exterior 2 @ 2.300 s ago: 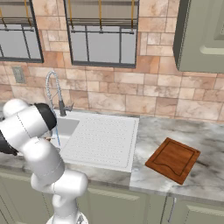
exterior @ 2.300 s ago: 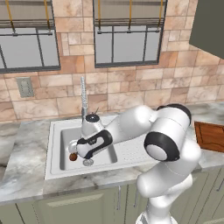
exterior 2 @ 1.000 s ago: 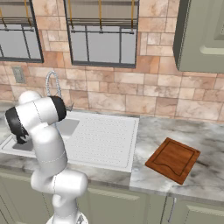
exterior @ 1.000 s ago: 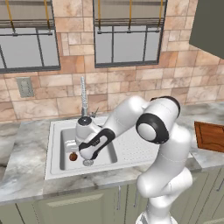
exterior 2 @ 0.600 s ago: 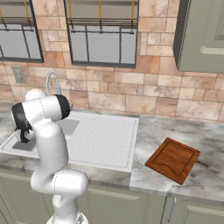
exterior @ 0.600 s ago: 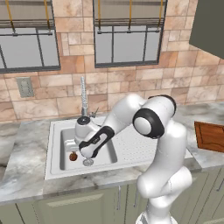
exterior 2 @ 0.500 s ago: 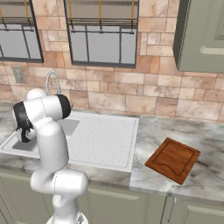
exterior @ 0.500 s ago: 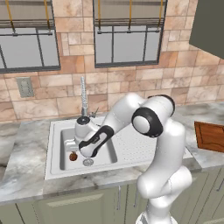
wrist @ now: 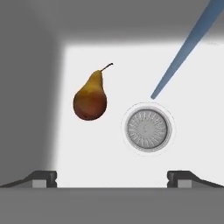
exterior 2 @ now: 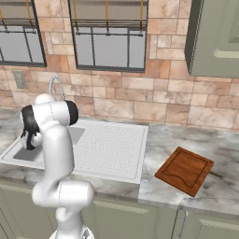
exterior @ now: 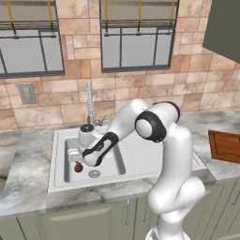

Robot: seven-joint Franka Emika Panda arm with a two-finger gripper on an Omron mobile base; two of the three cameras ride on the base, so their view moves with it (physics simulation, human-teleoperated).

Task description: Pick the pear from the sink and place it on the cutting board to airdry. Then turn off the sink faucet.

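Observation:
The pear (wrist: 90,99), brown-golden with a thin stem, lies on the floor of the sink (wrist: 192,131) basin, just left of the round metal drain (wrist: 146,128). My gripper (wrist: 112,179) hangs open above the basin floor, with nothing between its fingertips (wrist: 43,178); the pear lies ahead of it, nearer the left fingertip. From the left base view the gripper (exterior: 76,160) hovers well above and to the right of the pear (exterior: 78,167) inside the sink (exterior: 61,180). The sink faucet (exterior: 89,105) stands behind the basin and a blue stream of water (wrist: 183,48) runs from it. The cutting board (exterior 2: 184,170) lies on the counter far to the right.
The ribbed drainboard (exterior 2: 109,147) spreads between the basin and the cutting board (exterior: 226,145). My arm's elbow (exterior: 152,124) arches over the drainboard. The basin's left wall (wrist: 26,96) stands close beside the pear. A brick wall with windows backs the counter.
The hand has sunk a little lower into the basin and shifted left toward the pear, while the elbow swung left. The jaws stayed open and the pear has not moved.

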